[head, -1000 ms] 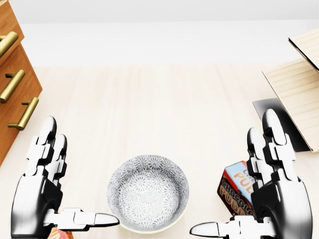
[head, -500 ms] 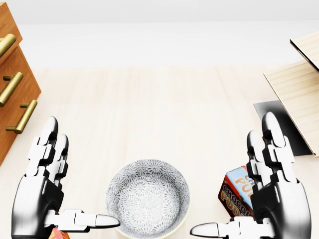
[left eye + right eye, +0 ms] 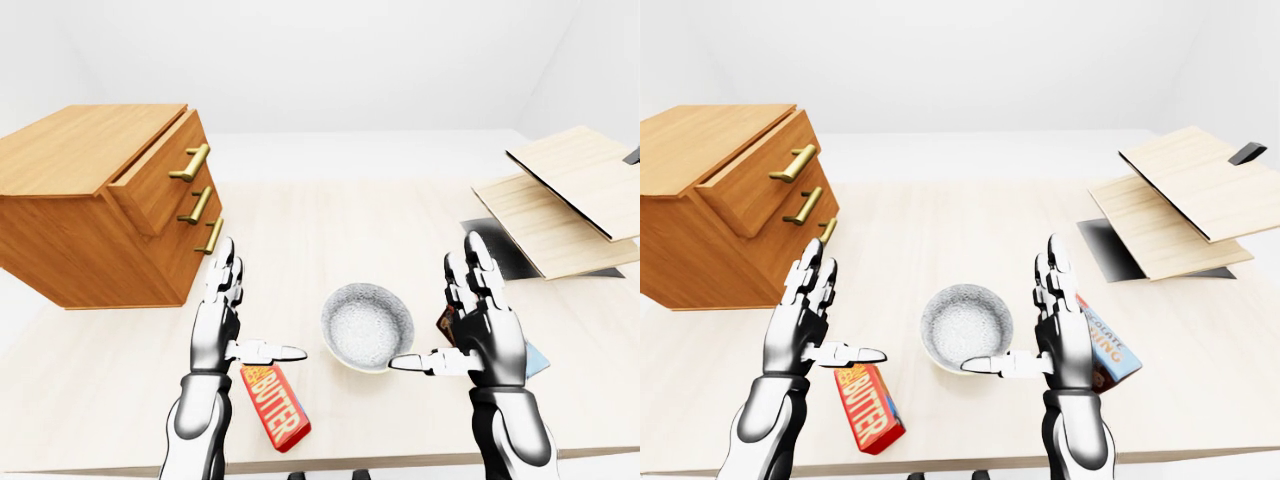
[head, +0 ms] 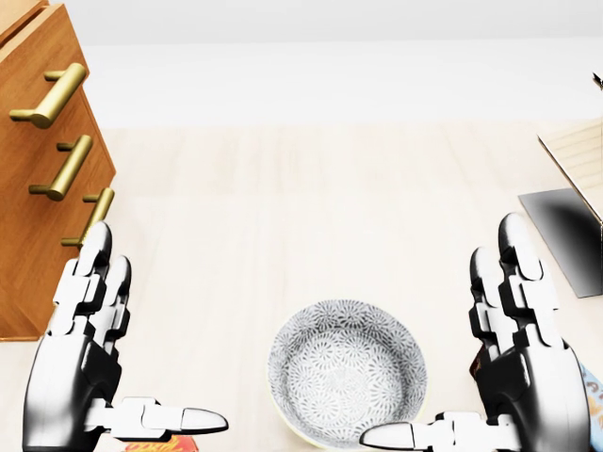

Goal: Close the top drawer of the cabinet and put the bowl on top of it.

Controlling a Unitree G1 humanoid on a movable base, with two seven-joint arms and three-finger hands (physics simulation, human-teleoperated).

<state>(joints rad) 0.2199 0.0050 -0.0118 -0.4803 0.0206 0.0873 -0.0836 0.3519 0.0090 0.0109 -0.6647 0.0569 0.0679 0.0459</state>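
A wooden cabinet (image 3: 90, 200) with three brass-handled drawers stands on the table at the left of the left-eye view. Its top drawer (image 3: 158, 178) sticks out a little past the two below. The grey patterned bowl (image 4: 346, 372) sits upright on the table between my hands, low in the head view. My left hand (image 3: 255, 305) is open to the left of the bowl, fingers pointing up and thumb pointing toward it. At the bowl's right my right hand (image 3: 433, 300) is open the same way. Neither hand touches the bowl.
A red butter box (image 3: 277, 405) lies under my left hand near the table's bottom edge. A chocolate pudding box (image 3: 1105, 345) lies behind my right hand. Stacked wooden boards (image 3: 565, 195) and a dark sheet (image 3: 505, 250) fill the right side.
The camera has shifted left: the cabinet comes further into the head view, and the bowl slides right. Both hands keep their open pose.
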